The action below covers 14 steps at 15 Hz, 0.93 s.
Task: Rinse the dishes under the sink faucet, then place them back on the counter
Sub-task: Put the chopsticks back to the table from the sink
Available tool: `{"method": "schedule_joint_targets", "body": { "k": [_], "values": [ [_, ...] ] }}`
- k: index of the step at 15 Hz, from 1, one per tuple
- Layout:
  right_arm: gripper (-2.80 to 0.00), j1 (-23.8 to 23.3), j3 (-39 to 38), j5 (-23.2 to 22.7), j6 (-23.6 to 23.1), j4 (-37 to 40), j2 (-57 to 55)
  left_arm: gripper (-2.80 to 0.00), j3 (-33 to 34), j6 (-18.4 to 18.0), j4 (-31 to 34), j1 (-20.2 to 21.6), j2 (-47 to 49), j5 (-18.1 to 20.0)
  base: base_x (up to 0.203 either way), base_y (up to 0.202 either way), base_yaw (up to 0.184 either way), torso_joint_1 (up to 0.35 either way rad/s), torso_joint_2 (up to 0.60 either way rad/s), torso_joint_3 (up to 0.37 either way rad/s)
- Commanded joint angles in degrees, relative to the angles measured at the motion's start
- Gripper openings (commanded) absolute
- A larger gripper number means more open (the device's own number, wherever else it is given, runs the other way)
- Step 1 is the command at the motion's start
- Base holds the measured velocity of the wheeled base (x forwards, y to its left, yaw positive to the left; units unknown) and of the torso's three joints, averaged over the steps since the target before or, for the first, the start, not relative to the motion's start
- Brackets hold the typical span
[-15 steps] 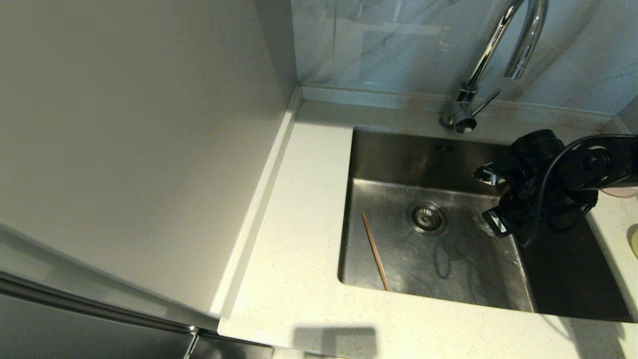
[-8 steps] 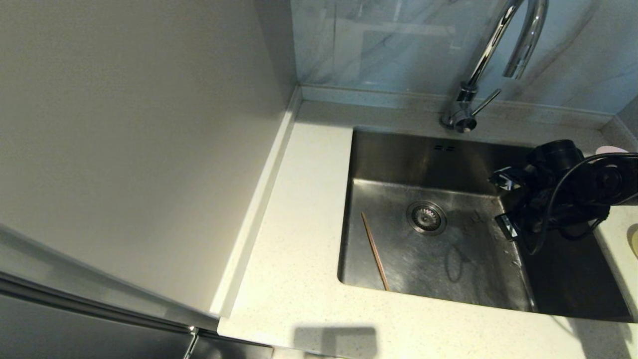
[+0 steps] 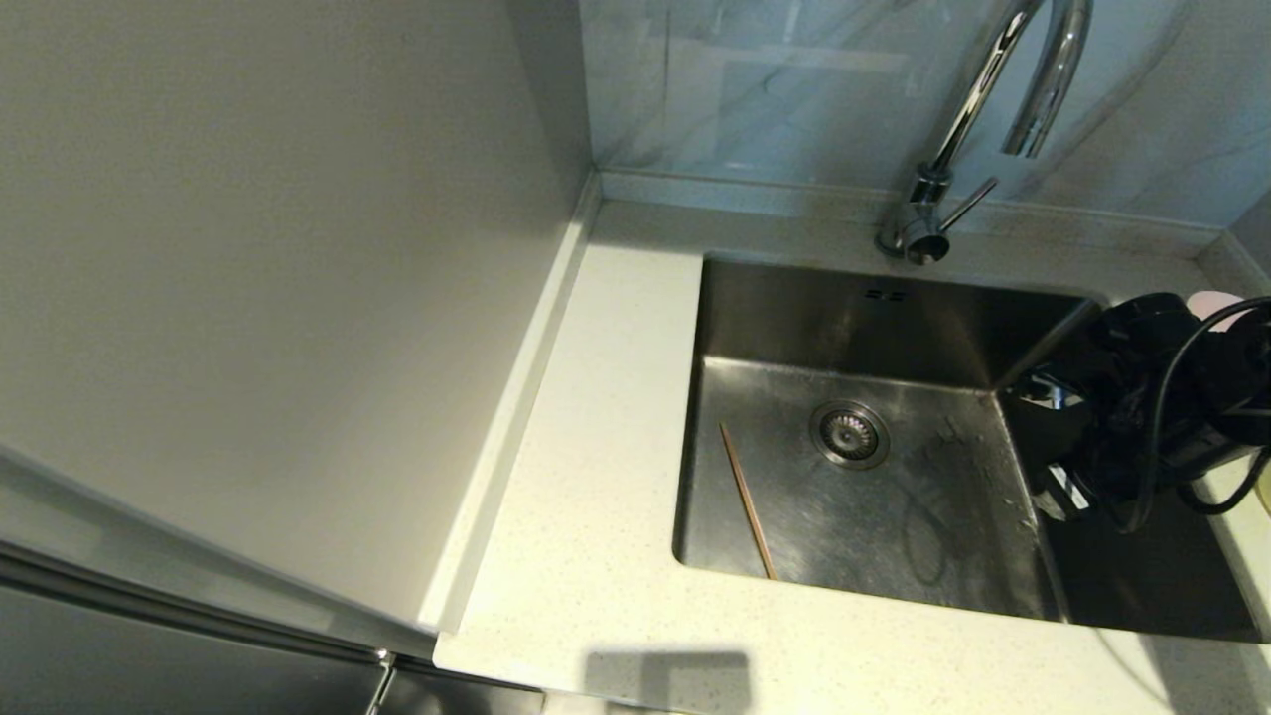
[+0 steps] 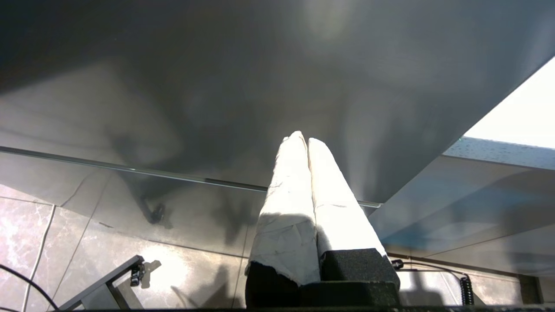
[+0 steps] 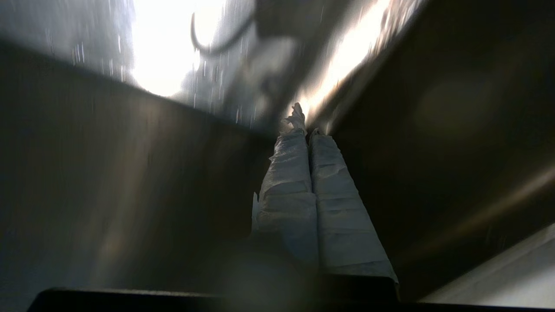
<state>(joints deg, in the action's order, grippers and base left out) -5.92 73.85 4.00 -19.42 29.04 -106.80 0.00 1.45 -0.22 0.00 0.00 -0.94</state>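
Note:
One thin brown chopstick (image 3: 747, 500) lies on the floor of the sink (image 3: 874, 303), left of the round drain strainer (image 3: 849, 434). The chrome sink faucet (image 3: 943, 169) stands behind the basin with no water showing. My right arm (image 3: 1142, 397) hangs over the sink's right side. Its gripper (image 5: 305, 125) is shut, with nothing between the white-wrapped fingers, and dark sink walls surround it. A sliver of the pale pink bowl (image 3: 1216, 299) shows behind that arm on the counter (image 3: 606, 397). My left gripper (image 4: 302, 138) is shut and empty, parked above counter height.
A plain grey-white side panel (image 3: 278, 278) rises along the counter's left. The raised back rim (image 3: 755, 194) and a marbled wall close off the far side. A yellowish edge (image 3: 1265, 489) shows at the far right. Floor tiles (image 4: 86, 242) lie under the left gripper.
My right arm has drawn back to the right. The pink bowl's edge still shows behind it. The chopstick has not moved.

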Motion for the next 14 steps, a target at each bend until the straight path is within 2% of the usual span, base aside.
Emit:
{"method": "schedule_joint_targets", "body": {
  "k": [1, 6, 9, 10, 12, 14],
  "values": [
    [-2.8, -0.6, -0.8, 0.7, 0.0, 4.4, 4.1, -2.8, 0.0, 0.0, 0.0, 0.0, -0.2, 0.0, 0.0, 0.0, 0.0, 0.0, 0.0, 0.0],
    [-2.8, -1.4, -0.3, 0.8, 0.3, 2.7, 9.1, -2.8, 0.0, 0.0, 0.0, 0.0, -0.2, 0.0, 0.0, 0.0, 0.0, 0.0, 0.0, 0.0],
    [-2.8, -0.1, -1.7, -0.9, -0.1, 1.5, 7.7, -2.8, 0.0, 0.0, 0.0, 0.0, -0.2, 0.0, 0.0, 0.0, 0.0, 0.0, 0.0, 0.0],
    [-2.8, 0.5, -1.8, -2.7, -0.6, 1.4, 6.8, -2.8, 0.0, 0.0, 0.0, 0.0, -0.2, 0.0, 0.0, 0.0, 0.0, 0.0, 0.0, 0.0],
    [-2.8, 1.2, -2.6, -7.9, -5.5, 1.5, 5.1, -2.8, 0.0, 0.0, 0.0, 0.0, -0.2, 0.0, 0.0, 0.0, 0.0, 0.0, 0.0, 0.0],
    [-2.8, 1.2, -6.7, -9.5, -7.8, 1.4, 5.1, -2.8, 0.0, 0.0, 0.0, 0.0, -0.2, 0.0, 0.0, 0.0, 0.0, 0.0, 0.0, 0.0]
  ]
}}
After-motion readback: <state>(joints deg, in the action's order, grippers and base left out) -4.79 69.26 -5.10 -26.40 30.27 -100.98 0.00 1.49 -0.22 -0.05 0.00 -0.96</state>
